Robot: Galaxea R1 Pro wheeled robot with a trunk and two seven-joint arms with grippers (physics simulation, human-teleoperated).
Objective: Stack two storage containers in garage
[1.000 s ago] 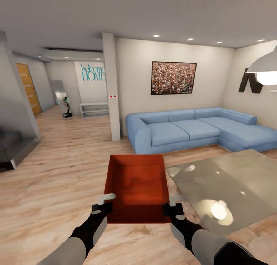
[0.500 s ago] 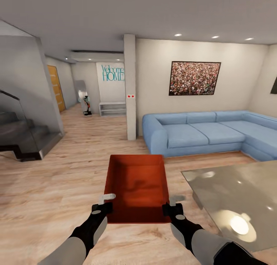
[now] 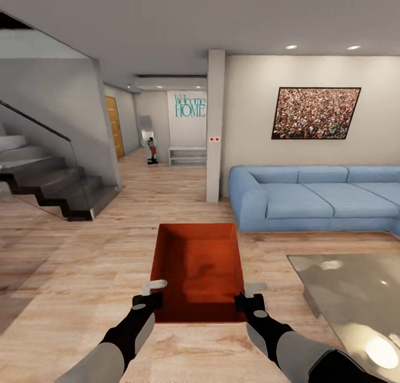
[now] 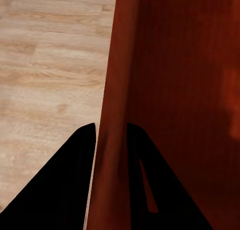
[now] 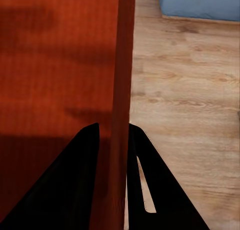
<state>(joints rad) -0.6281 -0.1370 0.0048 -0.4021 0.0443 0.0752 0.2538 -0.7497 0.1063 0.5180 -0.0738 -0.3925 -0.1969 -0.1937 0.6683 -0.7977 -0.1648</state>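
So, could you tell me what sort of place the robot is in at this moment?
It looks like the living area of a home: a blue sectional sofa on light wood plank flooring, a framed picture on the wall, and a staircase beside a hallway with a "Welcome HOME" sign.

Open wood floor [image 3: 83,260] ahead; staircase [image 3: 50,188] left, sofa [image 3: 311,199] and glass table [image 3: 355,294] right.

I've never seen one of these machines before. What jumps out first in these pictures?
An orange-red storage container is held out front and centre, over a light wood floor. The left gripper and right gripper each pinch one of its side walls. Behind it, a long blue sofa stands to the right and a dark staircase rises to the left.
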